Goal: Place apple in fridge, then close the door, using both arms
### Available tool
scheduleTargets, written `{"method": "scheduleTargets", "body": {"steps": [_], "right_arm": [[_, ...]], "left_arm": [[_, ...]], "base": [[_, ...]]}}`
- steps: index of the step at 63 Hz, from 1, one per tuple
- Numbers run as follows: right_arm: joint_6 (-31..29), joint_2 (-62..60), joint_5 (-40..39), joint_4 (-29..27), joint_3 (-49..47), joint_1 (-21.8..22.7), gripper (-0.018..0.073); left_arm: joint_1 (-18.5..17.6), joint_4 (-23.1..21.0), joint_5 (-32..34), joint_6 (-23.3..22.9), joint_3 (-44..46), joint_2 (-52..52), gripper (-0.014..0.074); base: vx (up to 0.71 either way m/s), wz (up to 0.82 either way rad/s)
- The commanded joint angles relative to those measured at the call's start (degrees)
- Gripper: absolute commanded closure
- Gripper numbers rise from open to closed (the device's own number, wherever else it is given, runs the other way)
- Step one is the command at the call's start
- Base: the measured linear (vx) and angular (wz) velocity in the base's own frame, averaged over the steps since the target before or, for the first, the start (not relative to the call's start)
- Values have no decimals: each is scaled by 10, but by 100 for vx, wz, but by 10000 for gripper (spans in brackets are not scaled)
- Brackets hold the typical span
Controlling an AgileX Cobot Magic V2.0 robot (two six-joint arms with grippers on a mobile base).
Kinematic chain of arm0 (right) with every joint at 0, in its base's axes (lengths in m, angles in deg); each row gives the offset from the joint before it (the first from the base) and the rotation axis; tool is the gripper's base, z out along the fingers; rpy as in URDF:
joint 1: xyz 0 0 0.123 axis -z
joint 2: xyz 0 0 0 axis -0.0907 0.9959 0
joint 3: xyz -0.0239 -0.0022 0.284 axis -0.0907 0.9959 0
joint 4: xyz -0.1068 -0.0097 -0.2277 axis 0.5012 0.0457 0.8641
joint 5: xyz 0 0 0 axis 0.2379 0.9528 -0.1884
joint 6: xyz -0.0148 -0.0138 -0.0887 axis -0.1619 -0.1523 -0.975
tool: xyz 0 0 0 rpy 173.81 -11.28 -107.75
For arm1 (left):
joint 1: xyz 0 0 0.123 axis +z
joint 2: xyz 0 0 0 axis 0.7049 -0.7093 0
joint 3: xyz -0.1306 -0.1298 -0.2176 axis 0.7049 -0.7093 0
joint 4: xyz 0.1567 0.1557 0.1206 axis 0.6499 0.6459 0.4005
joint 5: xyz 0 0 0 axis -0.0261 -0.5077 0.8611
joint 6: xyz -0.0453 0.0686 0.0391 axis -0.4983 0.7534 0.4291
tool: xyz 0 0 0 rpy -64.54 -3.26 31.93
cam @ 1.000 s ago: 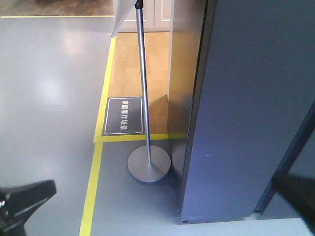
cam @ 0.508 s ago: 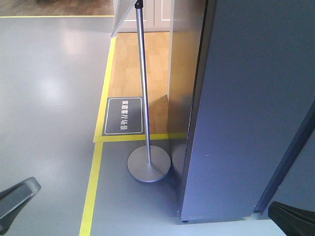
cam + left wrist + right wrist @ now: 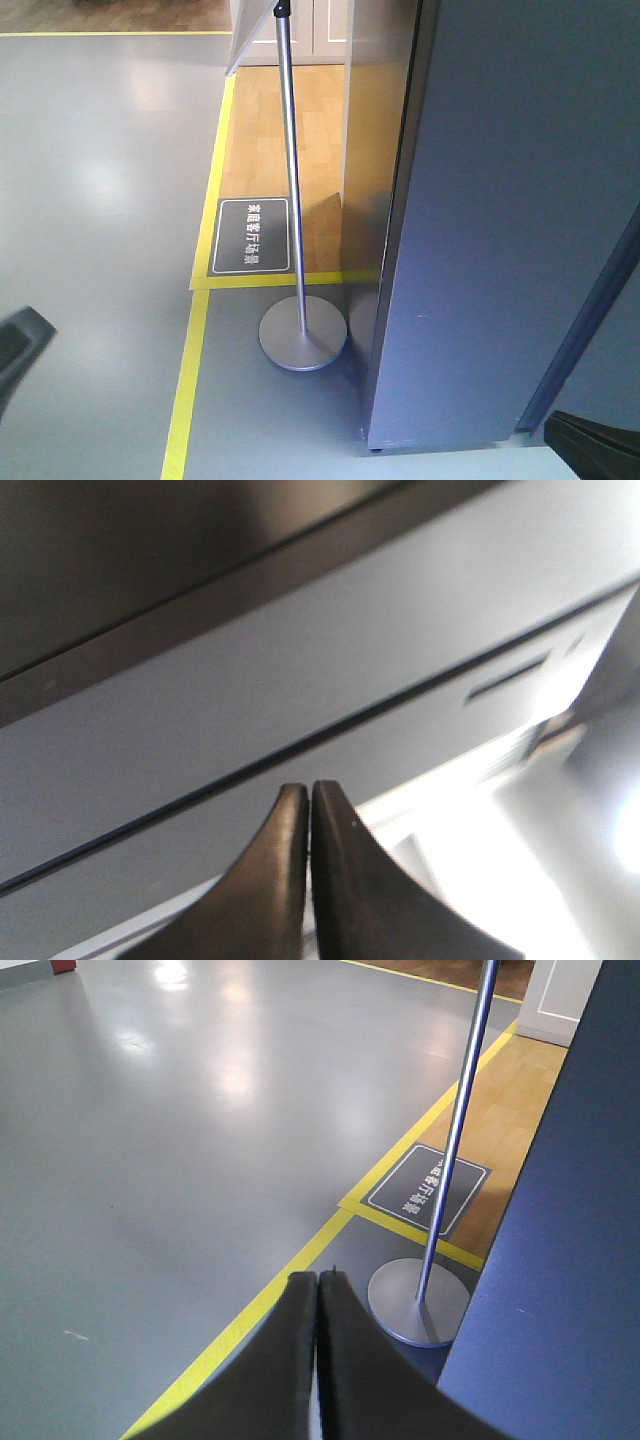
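The apple is out of view in every frame. The fridge point(image 3: 500, 220) shows as a tall, flat dark grey wall filling the right of the front view, and its blue-grey side point(image 3: 560, 1260) is at the right of the right wrist view. No white interior shows, and I cannot tell the door from the body. My left gripper point(image 3: 310, 785) is shut on nothing, its tips pointing at blurred grey panels with dark seams point(image 3: 300, 670). My right gripper point(image 3: 318, 1275) is shut and empty, hanging in front of the fridge.
A metal sign pole point(image 3: 290, 170) on a round base point(image 3: 303, 335) stands just left of the fridge. Yellow floor tape point(image 3: 190, 380) borders a wooden floor patch with a dark sign plate point(image 3: 250, 235). Dark arm parts sit at the lower left point(image 3: 15, 350) and lower right point(image 3: 595, 445).
The dark left arm part has slid up and left, almost out of the front view. The right arm part dropped to the lower right corner, then stayed.
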Motion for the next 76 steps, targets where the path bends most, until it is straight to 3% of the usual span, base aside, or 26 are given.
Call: {"method": "scheduleTargets", "body": {"steps": [1,8,13,21,25,32,38,48,56,62,69,76], "right_arm": [[-4,6,-16,-27,-14,-1,563],[-4,6,-16,-27,-14,-1,563],[-4,6,-16,-27,-14,-1,563],[-4,6,-15,-26,-14,-1,563],[-4,6,-15,-26,-14,-1,563],[-4,6,-15,-26,-14,-1,563],[-4,6,-15,-26,-14,-1,563],[-4,6,-15,-26,-14,-1,563],[-4,6,-15,-26,-14,-1,563],[-4,6,-15,-26,-14,-1,563],[-4,6,-15,-26,-14,-1,563],[-4,6,-15,-26,-14,-1,563]], "left_arm": [[-1,-103,22,-4,14,-1,603],[-1,-124,16,-1,14,-1,603],[-1,-106,0,52,14,-1,603],[-1,-83,-44,255,14,-1,603],[-1,-85,-69,401,14,-1,603],[-1,-145,-112,632,14,-1,603],[-1,-200,-131,738,14,-1,603],[-1,-238,-163,819,-5,-1,603],[-1,-316,-163,868,-72,-1,603],[-1,-350,-169,892,-119,10,603],[-1,-351,-267,916,-113,46,603],[-1,-352,-327,991,-117,103,603]], "base": [[0,0],[0,0],[0,0],[0,0],[0,0],[0,0],[0,0],[0,0],[0,0],[0,0],[0,0],[0,0]]}}
